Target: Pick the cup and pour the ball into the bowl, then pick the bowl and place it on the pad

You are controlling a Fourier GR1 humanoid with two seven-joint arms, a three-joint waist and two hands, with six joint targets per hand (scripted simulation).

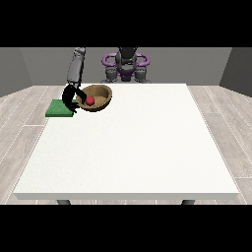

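A: Near edge first?

B: The white worktop (133, 152) is bare through its near half and middle. Two dark legs show under its front edge. Grey plank floor on both sides.

A: Where is the task stuff?

B: All of it sits at about 10 o'clock from the worktop's centre, near the far left corner. The green pad (58, 109) lies flat at the left edge. The brown bowl (98, 97) is just at 3 o'clock of the pad, tilted, with its opening facing the camera. It looks lifted a bit, but I cannot tell if its base touches the worktop. It is beside the pad, not on it.

A: Ball?

B: The red ball (90, 100) is inside the bowl, at its left side.

A: Robot hand?

B: The robot hand at the view's left (72, 96) is black and has its fingers curled round the bowl's left rim, pinching it. It sits between the pad and the bowl, partly over the pad's right end. A grey forearm runs up from it to 12 o'clock.

A: The other one?

B: It is not visible.

A: Cup?

B: I cannot make one out.

A: Farthest back?

B: The robot's torso (126, 66) stands at 12 o'clock behind the worktop, grey with purple rings, and a grey wall behind it.
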